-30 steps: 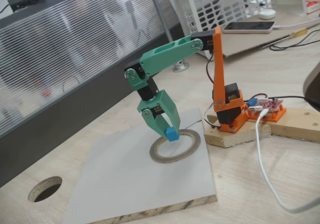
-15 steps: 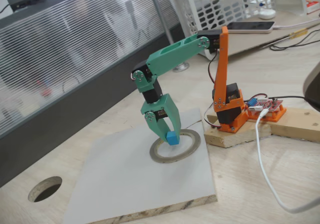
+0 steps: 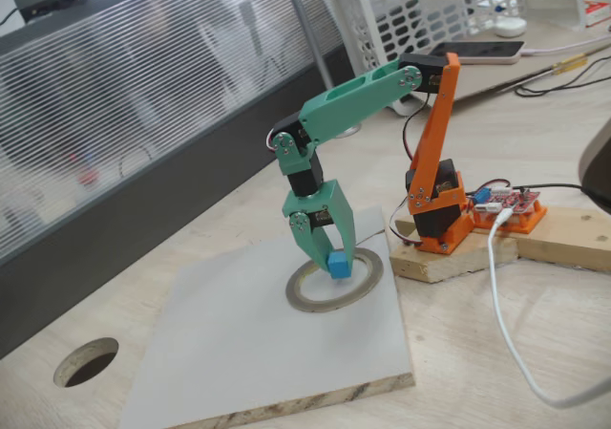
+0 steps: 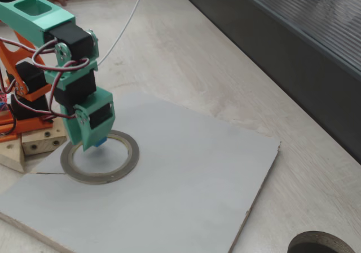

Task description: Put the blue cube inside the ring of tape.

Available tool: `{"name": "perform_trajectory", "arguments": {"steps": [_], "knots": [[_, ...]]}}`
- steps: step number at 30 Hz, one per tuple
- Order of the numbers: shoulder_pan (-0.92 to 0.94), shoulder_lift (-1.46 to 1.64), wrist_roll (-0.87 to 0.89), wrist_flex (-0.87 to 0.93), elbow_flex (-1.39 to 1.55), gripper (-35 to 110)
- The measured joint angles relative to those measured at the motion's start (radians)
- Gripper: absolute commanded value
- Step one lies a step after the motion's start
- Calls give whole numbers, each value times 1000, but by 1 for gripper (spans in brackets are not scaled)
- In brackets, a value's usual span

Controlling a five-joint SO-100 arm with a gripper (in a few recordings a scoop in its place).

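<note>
Between the two green fingers of the hand [image 3: 334,262]: the blue cube [image 3: 339,266], pinched at the very tips, so clenched on it rather than released. Hanging low, tips pointed down, just above the far part of the ring of tape [image 3: 334,279] as seen in a fixed view. Seen in a fixed view from the other side, cube [image 4: 100,143] mostly hidden behind the hand [image 4: 93,144], a sliver of blue peeping under the finger, over the upper-left part of the ring of tape [image 4: 100,156]. Cannot tell whether already touching the board or a little clear of it.

Outward from there: ring lying flat on a grey board [image 3: 239,353], board on the wooden table [image 3: 535,333], orange arm base [image 3: 434,209] just beside the ring on a wooden block.

Relation that matters: opening of the ring directly beneath and slightly toward the near side of the hand. Likely call: small nudge toward the ring's middle, then straight down and let go, keeping the cube off the band.
</note>
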Motion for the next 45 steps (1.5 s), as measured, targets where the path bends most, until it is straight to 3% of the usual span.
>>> {"name": "perform_trajectory", "arguments": {"steps": [45], "knots": [[3,6,0,-74,6,3]]}}
